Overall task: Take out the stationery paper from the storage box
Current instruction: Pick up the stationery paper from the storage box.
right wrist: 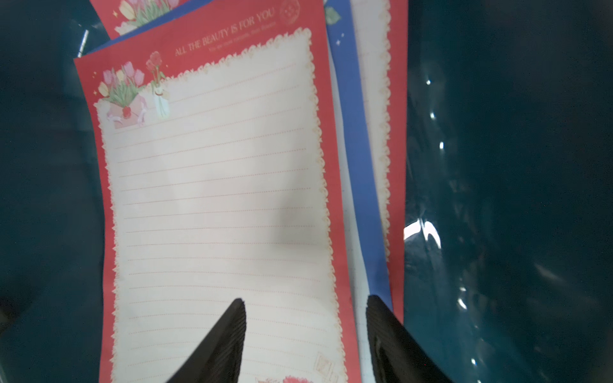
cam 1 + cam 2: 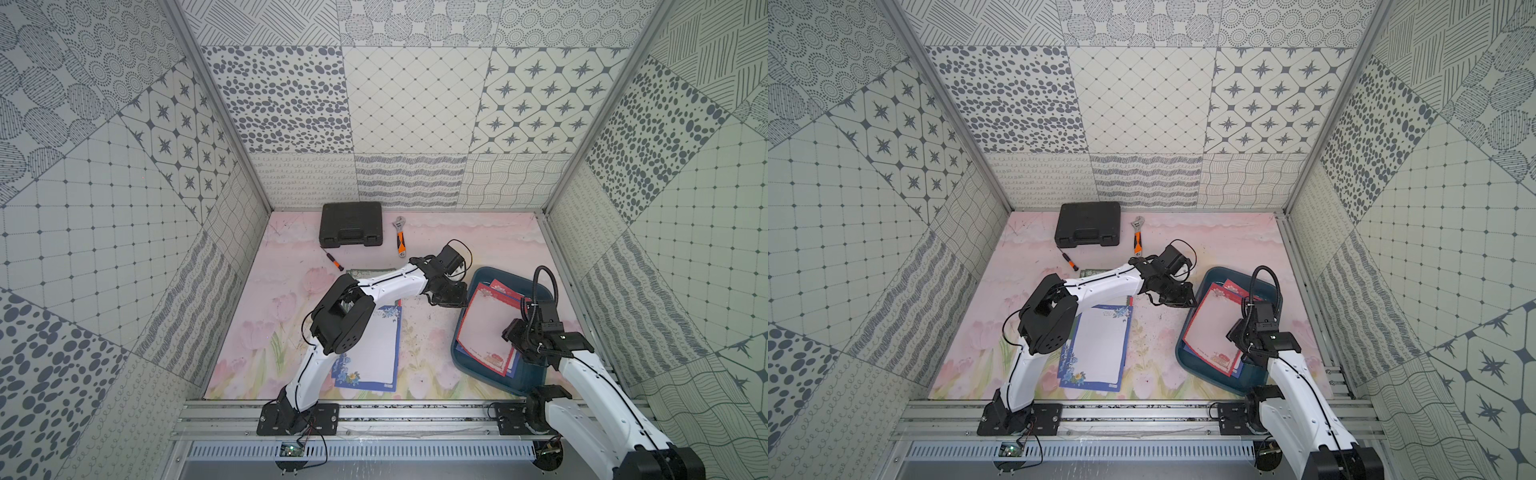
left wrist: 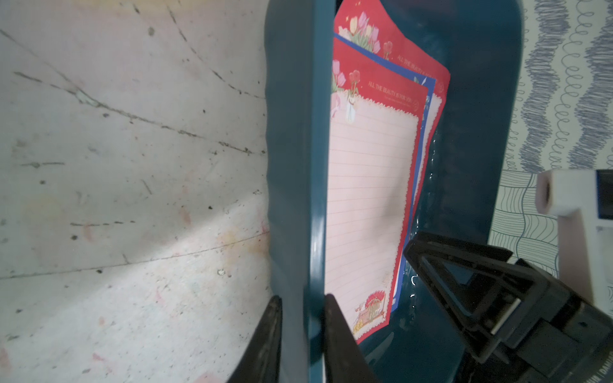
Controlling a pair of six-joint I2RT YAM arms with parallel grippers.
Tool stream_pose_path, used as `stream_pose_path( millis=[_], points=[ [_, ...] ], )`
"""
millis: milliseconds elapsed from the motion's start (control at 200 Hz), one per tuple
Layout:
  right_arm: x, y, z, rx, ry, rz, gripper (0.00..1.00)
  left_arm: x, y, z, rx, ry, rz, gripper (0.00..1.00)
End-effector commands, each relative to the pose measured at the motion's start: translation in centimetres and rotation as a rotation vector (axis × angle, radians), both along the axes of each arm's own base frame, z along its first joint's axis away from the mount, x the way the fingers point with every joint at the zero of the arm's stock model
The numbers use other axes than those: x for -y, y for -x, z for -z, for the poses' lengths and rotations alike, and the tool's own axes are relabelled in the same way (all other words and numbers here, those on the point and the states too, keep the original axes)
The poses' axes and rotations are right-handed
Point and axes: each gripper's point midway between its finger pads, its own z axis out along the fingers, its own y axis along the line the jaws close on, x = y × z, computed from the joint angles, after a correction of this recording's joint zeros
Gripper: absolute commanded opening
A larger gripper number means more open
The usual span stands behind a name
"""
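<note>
The dark teal storage box (image 2: 536,372) (image 2: 1225,275) sits at the right of the table. A fanned pile of stationery paper (image 2: 488,324) (image 2: 1212,324) lies inside, with a red-bordered sheet (image 1: 215,182) on top and a blue-bordered one (image 1: 351,132) beneath. My left gripper (image 2: 461,301) (image 3: 303,308) is shut on the box's left wall (image 3: 298,165), one finger outside and one inside. My right gripper (image 2: 509,332) (image 1: 305,305) hovers open over the top sheet's right edge, holding nothing. Blue-bordered sheets (image 2: 370,349) (image 2: 1100,349) lie on the table beside the left arm.
A black tool case (image 2: 351,224) stands at the back. An orange-handled wrench (image 2: 400,239) and a small screwdriver (image 2: 332,262) lie near it. A green-bordered sheet (image 2: 365,272) peeks out under the left forearm. Patterned walls close in three sides.
</note>
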Motion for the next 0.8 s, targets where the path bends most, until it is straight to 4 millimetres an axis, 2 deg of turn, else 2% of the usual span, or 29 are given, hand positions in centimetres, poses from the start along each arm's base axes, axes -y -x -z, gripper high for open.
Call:
stream_pose_path(
  millis=[0,795],
  points=[
    [-0.09,-0.36,0.23,0.017,-0.014,0.007,0.6,-0.45,0.65,0.69,-0.038,-0.042,-0.013,0.23],
    [-1.03,-0.68,1.07,0.01,-0.082,-0.011,0.51,-0.74,0.86,0.78,-0.057,-0.054,-0.029,0.2]
  ],
)
